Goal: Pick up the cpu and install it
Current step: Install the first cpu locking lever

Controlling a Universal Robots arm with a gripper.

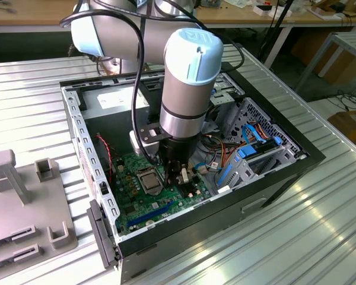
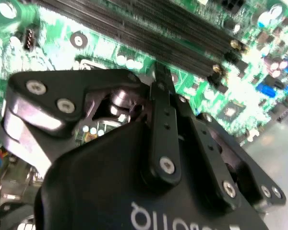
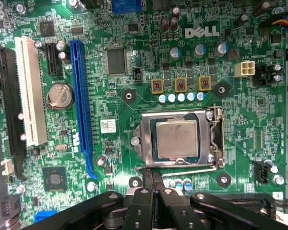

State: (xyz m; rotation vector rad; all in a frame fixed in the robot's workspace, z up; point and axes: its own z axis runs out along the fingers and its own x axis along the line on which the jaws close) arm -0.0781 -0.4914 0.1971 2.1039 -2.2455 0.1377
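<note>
Progress is looking well advanced, as we are judging it. In the exterior view we are seeing our arm (image 1: 187, 89) reaching down into the open computer case (image 1: 285, 172), with the claw (image 1: 173, 172) hanging low over the green motherboard (image 1: 148, 199). The socket frame (image 1: 149, 180) is lying just beside the claw, toward the exterior view's left, and the claw is carrying nothing that we can make out.

In the second wrist view we are looking along the claw (image 2: 159, 79) itself: its two black fingers (image 2: 164, 110) are pressed flat together with no gap and nothing between them, so we are calling it clenched and empty. Just past the fingertips the long black memory slots (image 2: 149, 36) are running across the board.

In the first wrist view the cpu (image 3: 177, 140) is lying flat and square inside the metal socket frame (image 3: 180, 139), dull grey top up, just ahead of the claw (image 3: 152, 181) tips. The thin retention lever (image 3: 182, 169) is running along the frame's near edge, between the cpu and the claw. So we are taking the chip as picked and seated; whether the frame is fully latched, we cannot tell.
</note>
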